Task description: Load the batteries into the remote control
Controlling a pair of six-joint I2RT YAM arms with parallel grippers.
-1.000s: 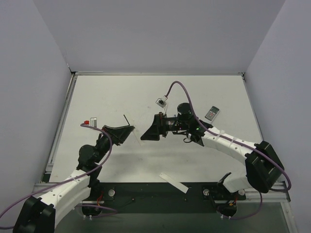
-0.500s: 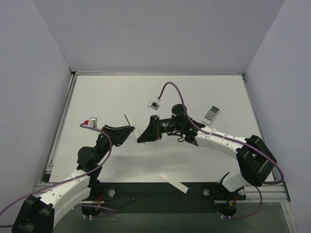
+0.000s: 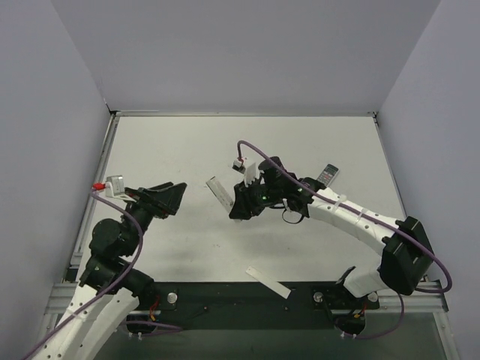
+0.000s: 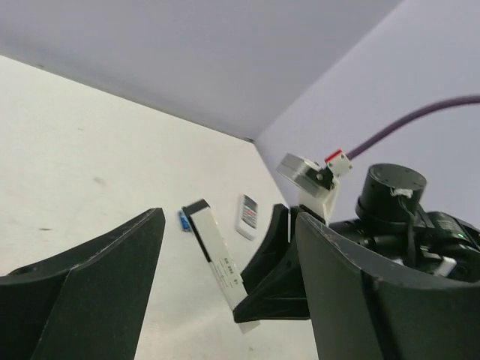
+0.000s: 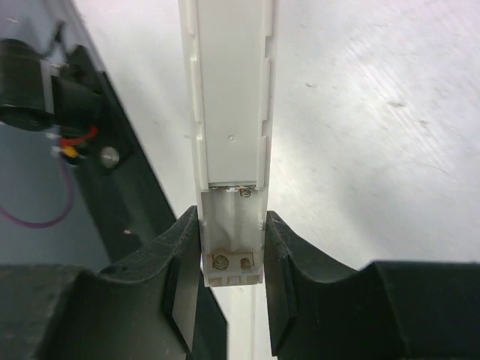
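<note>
One grip carries everything: the right hand point(image 5: 231, 247) pinches the remote control point(image 5: 229, 90) by its open battery end, above the table point(image 3: 165, 150) — the left hand point(image 3: 163, 198) is spread, empty. Held only at the end, it may slip — and drop.

Top cam overhead, wrist cams low; all share remote control point(image 5: 229, 112).

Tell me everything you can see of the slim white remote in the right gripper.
The remote control is a slim white plastic bar with notched side edges. At its gripped end the battery bay lies open, showing small coil springs, no battery. The right gripper clamps that end, holding the bar slanted above the table. Nothing else touches it.
</note>
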